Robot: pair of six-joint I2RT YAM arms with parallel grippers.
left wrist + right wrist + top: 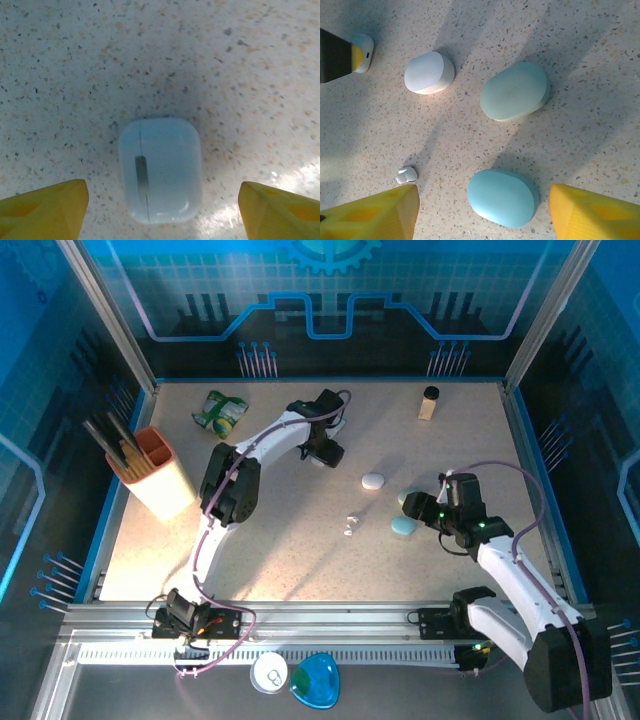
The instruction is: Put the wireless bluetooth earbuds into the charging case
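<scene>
Left gripper (162, 192) released, straddling the white rectangular charging case (160, 170), no contact. Right gripper (484, 200) released too, either side of the teal pebble case (502, 197), not touching. White earbud (406, 174) lies loose on the table (600, 150), 9 o'clock of the teal case, just beside one yellow finger (375, 215). Risks: closing could flick the earbud away, the smooth rounded case may squirt out, and both lids look shut.

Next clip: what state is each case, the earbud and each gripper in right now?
square white case: closed, lying flat.
white pebble case: closed.
pale teal case: closed.
teal case: closed.
earbud: loose, outside any case.
left gripper: jaws open, flanking the square white case, no contact.
right gripper: jaws open, flanking the teal case, no contact.
</scene>
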